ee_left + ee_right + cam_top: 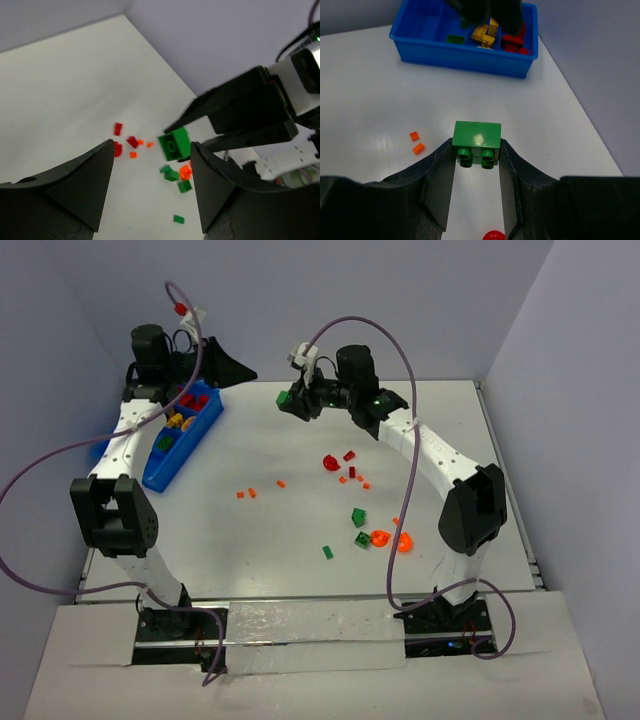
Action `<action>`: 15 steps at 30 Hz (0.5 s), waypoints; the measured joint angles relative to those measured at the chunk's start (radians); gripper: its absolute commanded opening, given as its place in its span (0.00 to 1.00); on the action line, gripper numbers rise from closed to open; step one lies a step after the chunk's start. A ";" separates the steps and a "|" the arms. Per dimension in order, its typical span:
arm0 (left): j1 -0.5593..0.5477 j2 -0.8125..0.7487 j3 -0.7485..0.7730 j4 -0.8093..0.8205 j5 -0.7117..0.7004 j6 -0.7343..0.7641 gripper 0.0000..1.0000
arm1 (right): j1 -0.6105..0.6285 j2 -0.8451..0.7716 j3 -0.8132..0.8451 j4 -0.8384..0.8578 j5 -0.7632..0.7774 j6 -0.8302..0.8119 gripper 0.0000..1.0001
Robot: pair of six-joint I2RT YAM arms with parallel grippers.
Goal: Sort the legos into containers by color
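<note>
My right gripper (298,405) is shut on a green two-by-two brick (285,398) and holds it above the back middle of the table; in the right wrist view the brick (476,137) sits between the fingers, studs toward the camera. The blue bin (185,435) stands at the back left with red, yellow and green bricks in separate compartments (465,35). My left gripper (235,368) is open and empty, raised just beyond the bin's far end and facing the right gripper. The held brick also shows in the left wrist view (175,144).
Loose legos lie mid-table: a red rounded piece (330,462), small red and orange bits (352,475), orange bits (246,493), green bricks (358,517), one small green brick (327,552), and translucent orange pieces (392,538). Walls close the back and sides.
</note>
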 measured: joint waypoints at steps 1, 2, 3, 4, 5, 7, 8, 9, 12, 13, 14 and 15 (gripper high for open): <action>-0.022 -0.004 -0.010 -0.001 0.025 -0.005 0.72 | 0.007 0.000 -0.004 0.019 0.007 -0.004 0.00; -0.036 -0.004 -0.020 -0.004 0.044 -0.009 0.73 | 0.012 0.000 -0.008 0.033 0.014 -0.010 0.00; -0.045 -0.004 -0.029 -0.011 0.055 -0.009 0.73 | 0.016 0.000 -0.011 0.042 0.020 -0.018 0.00; -0.051 -0.004 -0.034 -0.025 0.057 -0.003 0.73 | 0.022 0.000 -0.012 0.044 0.027 -0.027 0.00; -0.054 -0.003 -0.038 -0.045 0.057 0.007 0.73 | 0.027 0.000 -0.012 0.045 0.033 -0.034 0.00; -0.062 -0.002 -0.030 -0.114 0.048 0.061 0.73 | 0.034 0.001 -0.008 0.044 0.049 -0.047 0.00; -0.066 0.000 -0.020 -0.150 0.042 0.085 0.73 | 0.037 0.002 -0.007 0.044 0.055 -0.054 0.00; -0.073 0.004 -0.007 -0.186 0.037 0.112 0.73 | 0.041 0.002 -0.007 0.044 0.061 -0.058 0.00; -0.098 0.012 0.017 -0.255 0.031 0.175 0.73 | 0.050 0.002 -0.007 0.044 0.072 -0.068 0.00; -0.105 0.013 0.017 -0.270 0.030 0.188 0.73 | 0.053 0.002 -0.007 0.044 0.074 -0.071 0.00; -0.110 0.013 0.017 -0.282 0.030 0.196 0.73 | 0.054 0.002 -0.007 0.041 0.075 -0.074 0.00; -0.113 0.014 0.017 -0.289 0.030 0.203 0.73 | 0.054 0.002 -0.007 0.038 0.077 -0.077 0.00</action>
